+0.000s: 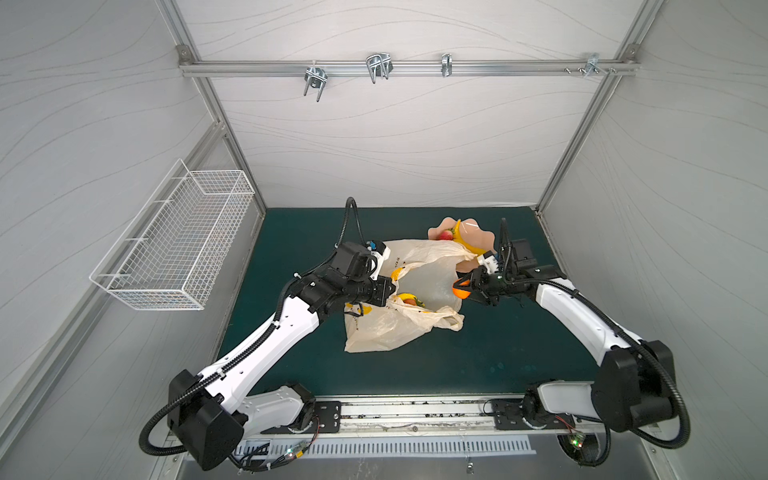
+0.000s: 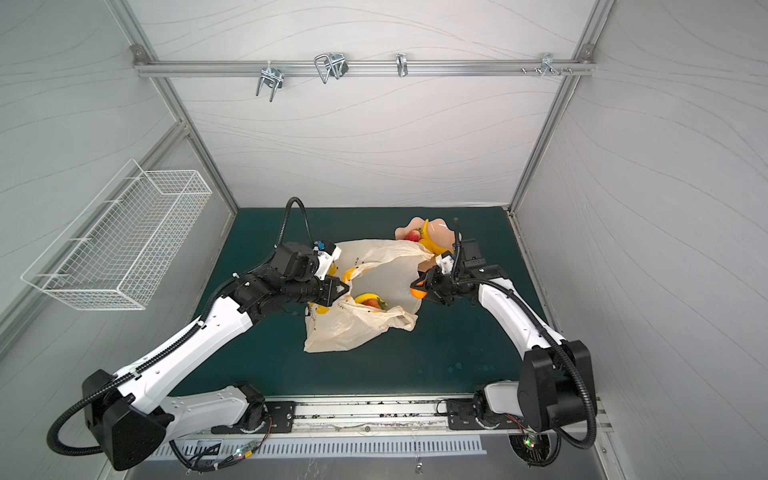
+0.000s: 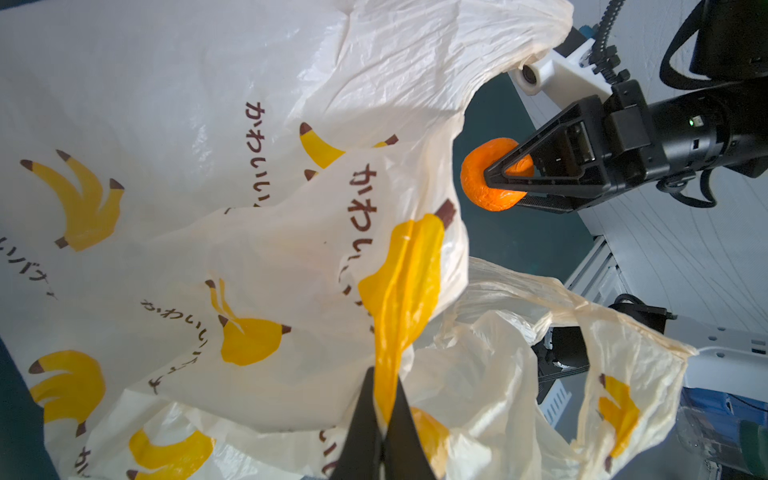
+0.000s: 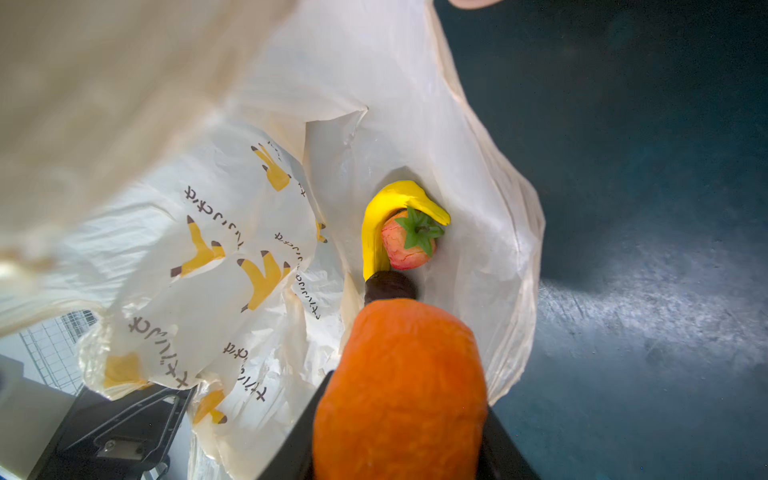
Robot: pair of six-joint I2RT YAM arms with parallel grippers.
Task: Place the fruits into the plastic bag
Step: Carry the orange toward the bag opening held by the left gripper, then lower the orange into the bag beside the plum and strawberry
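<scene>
On the left side, pinches a yellow-printed fold of the bag [image 3: 166, 104] with the left gripper [image 3: 384, 386], jaws pressed tight together on the plastic, mouth lifted and gaping toward the right arm. Opposite, clamps an orange [image 3: 473, 183] in the right gripper [image 3: 498, 187], jaws partway apart around the ball, raised off the mat [image 1: 498, 353], right at the bag's open mouth. Deeper inside the bag: banana [image 4: 374, 216] curled round a strawberry [image 4: 405, 249], dark brown piece [image 4: 388, 286] touching the banana's end. Lower half of the bag slack on the mat, one loop handle lying to the right. Behind the bag, just beside the right wrist: pink dish [image 1: 480, 237] with a second strawberry [image 1: 446, 235] and a second banana [image 1: 465, 245] in it, bag's far handle reaching its rim. Farther out, on the left wall: white wire basket [image 1: 178, 249], well apart from everything on the mat.
</scene>
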